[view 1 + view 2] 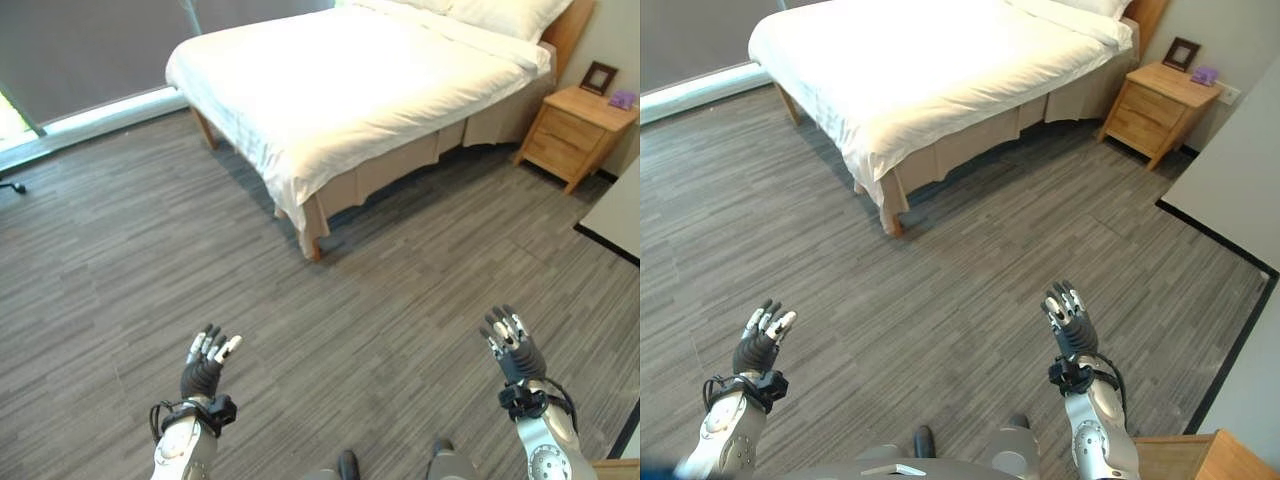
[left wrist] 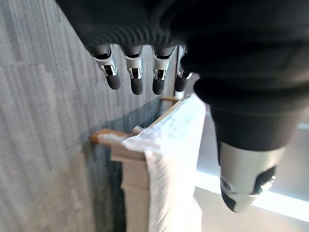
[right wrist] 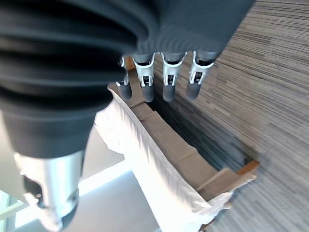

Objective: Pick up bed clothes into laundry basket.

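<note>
Bed (image 1: 350,90) well ahead; left robot hand (image 1: 205,362) and right robot hand (image 1: 512,345) raised, fingers straight, empty.

Two silver-grey metal forearms, rounded and glossy, each ending in a black collar at the wrist. Left hand (image 1: 204,368) and right hand (image 1: 513,348): dark ribbed cover over back and wrist, slim silver fingers (image 2: 134,72) with rounded dark tips. Thumb (image 3: 50,193) thick, silver, with dark inset near its end.
</note>
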Tool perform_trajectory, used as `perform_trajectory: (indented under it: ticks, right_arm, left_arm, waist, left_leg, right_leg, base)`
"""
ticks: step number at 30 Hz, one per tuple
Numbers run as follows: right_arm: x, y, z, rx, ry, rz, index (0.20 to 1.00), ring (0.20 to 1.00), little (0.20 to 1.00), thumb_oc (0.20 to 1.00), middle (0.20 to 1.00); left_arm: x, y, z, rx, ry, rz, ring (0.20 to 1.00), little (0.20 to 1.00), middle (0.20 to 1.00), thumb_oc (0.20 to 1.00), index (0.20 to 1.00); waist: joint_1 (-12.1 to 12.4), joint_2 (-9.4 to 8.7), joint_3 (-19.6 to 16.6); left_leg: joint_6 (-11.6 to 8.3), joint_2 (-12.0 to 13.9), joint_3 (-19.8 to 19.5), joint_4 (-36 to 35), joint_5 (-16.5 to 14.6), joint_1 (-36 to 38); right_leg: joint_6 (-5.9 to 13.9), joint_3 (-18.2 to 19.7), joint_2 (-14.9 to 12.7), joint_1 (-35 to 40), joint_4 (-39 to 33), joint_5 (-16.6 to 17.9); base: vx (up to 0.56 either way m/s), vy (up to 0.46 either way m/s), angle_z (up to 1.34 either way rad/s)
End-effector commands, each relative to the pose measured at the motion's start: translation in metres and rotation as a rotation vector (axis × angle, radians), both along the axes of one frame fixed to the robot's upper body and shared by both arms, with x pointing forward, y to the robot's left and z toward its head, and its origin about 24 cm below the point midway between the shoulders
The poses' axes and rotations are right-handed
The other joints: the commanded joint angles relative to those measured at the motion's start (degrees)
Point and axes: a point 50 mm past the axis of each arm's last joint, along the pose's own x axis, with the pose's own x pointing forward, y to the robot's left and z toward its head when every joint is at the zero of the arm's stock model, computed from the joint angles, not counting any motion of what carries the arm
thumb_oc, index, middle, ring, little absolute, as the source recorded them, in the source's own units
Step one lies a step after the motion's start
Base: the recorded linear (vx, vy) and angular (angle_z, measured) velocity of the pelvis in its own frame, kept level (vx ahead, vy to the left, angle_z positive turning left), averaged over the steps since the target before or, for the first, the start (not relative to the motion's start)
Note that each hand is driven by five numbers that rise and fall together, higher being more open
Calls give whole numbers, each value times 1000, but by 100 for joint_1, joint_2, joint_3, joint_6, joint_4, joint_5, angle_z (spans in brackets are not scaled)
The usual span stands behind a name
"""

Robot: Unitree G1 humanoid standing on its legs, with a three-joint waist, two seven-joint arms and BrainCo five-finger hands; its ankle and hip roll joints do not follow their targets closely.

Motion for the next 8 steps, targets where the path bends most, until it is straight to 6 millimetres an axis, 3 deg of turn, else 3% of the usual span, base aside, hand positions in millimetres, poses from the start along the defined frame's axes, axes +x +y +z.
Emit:
perform_trajectory:
  ticks: [1, 3, 8]
  right_arm:
    - [17, -8, 29, -16, -153, 3, 1000, 1000, 1000, 1000, 1000]
    - [14, -10, 29, -17, -150, 9, 1000, 1000, 1000, 1000, 1000]
    - [11, -12, 25, -29, -130, 7, 1000, 1000, 1000, 1000, 1000]
  left_arm:
    - [1, 2, 22, 26, -128, 30, 1000, 1000, 1000, 1000, 1000]
    - [-7, -4, 10, -37, -92, 41, 1000, 1000, 1000, 1000, 1000]
    - [-7, -6, 10, -39, -92, 23, 1000, 1000, 1000, 1000, 1000]
  waist:
    - [164, -9, -39]
    - [252, -71, -171]
    - [274, -82, -220]
  left_leg:
    - [-376, 601, 92, -101, -420, 173]
    - [-435, 654, 79, -142, -357, 135]
    - [-523, 745, 43, -264, -252, 195]
  right_leg:
    - [-120, -231, 288, 516, -497, 325]
    - [-168, -308, 396, 710, -793, 273]
    - [-224, -389, 502, 862, -927, 216]
  base:
    - [61, -104, -13]
    - [84, -128, -14]
    - [26, -59, -2]
